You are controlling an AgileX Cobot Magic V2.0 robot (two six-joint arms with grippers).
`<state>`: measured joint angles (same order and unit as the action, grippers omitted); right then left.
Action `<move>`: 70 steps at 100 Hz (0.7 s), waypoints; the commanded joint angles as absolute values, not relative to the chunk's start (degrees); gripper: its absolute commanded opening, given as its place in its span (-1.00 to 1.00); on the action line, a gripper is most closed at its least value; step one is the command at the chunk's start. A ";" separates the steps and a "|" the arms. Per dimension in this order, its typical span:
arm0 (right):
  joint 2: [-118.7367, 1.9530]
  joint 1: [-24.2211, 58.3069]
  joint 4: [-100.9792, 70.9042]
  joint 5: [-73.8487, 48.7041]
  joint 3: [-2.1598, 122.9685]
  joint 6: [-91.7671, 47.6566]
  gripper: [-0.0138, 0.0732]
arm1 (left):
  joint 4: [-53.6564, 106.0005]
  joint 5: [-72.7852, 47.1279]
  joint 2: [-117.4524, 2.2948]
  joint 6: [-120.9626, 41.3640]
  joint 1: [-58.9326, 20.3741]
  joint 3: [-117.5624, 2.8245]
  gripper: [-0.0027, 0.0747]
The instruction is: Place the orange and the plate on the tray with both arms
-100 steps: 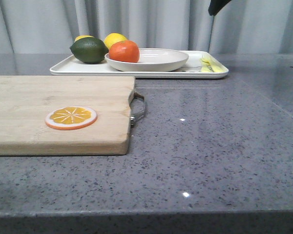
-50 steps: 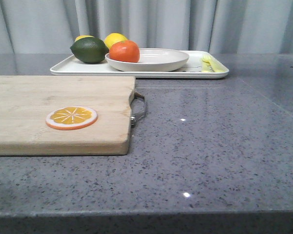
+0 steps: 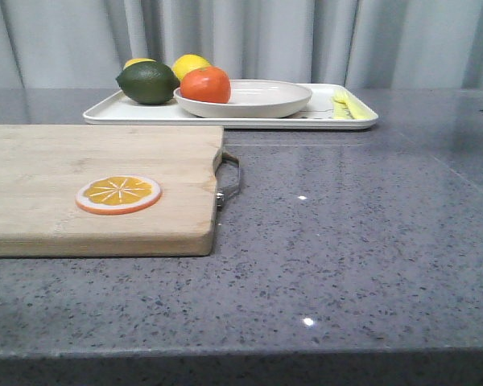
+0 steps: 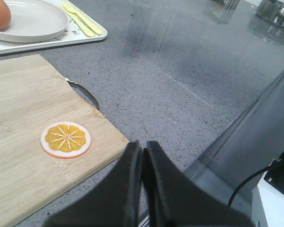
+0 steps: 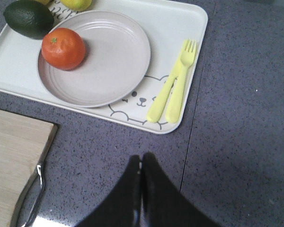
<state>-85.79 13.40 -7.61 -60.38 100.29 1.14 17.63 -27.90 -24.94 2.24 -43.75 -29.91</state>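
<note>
Far centre: rectangular white tray w/ round off-white plate; glossy round orange on plate's left part (dark green avocado beside). 2 yellow utensils at tray's right. Left gripper, right gripper: fingers pressed together, holding nothing.

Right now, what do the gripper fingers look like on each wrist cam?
Left gripper: two matte black fingers, broad at the base and tapering to narrow tips. Right gripper: same black tapered pair. No markings or cables show on either one.
</note>
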 commanded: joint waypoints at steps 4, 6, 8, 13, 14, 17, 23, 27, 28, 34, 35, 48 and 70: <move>-77.44 13.22 -7.49 -51.99 92.43 0.00 -0.84 | 18.15 -23.97 -24.36 2.61 -44.32 -31.39 -0.98; -76.76 13.22 -7.49 -51.12 91.36 0.00 -0.84 | 18.15 -23.97 -24.00 2.61 -44.32 -31.39 -0.98; -75.71 13.22 -7.49 -50.50 89.75 0.00 -0.84 | 18.15 -23.97 -23.79 2.61 -44.32 -31.39 -0.98; -73.21 13.22 -7.49 -47.72 85.92 -0.43 -0.84 | 17.87 -24.01 -22.94 2.61 -44.32 -31.39 -0.98; -72.52 13.22 -7.49 -47.31 84.79 -0.44 -0.84 | 17.86 -24.01 -22.85 2.61 -44.32 -31.39 -0.98; -71.12 13.22 -7.49 -45.73 82.55 -0.79 -0.84 | 17.70 -24.11 -22.36 2.61 -44.32 -31.39 -0.98; -67.91 13.22 -7.49 -42.15 77.55 -1.67 -0.84 | 17.33 -24.11 -21.39 2.61 -44.32 -31.39 -0.98; -66.15 13.22 -7.49 -39.83 74.82 -2.47 -0.84 | 17.02 -24.24 -20.82 2.61 -44.32 -31.39 -0.98; -65.46 13.22 -7.49 -39.45 73.74 -2.59 -0.84 | 17.04 -24.24 -20.73 2.61 -44.32 -31.39 -0.98; -62.65 13.22 -7.49 -36.65 69.61 -2.98 -0.84 | 16.91 -24.34 -20.03 2.61 -44.32 -31.39 -0.98; -61.97 13.22 -7.49 -36.36 68.61 -2.97 -0.84 | 16.91 -24.33 -19.85 2.61 -44.32 -31.39 -0.98; -55.88 13.22 -7.49 -32.20 60.19 -2.97 -0.84 | 16.91 -24.33 -18.63 2.61 -44.32 -30.67 -0.98; -45.42 13.22 -7.49 -29.10 47.91 -2.97 -0.84 | 17.28 -22.99 -17.21 2.61 -44.32 -26.15 -0.98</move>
<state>-50.09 13.40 -7.61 -34.62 50.46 -2.42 16.36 -28.01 -17.02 2.24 -43.75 -26.16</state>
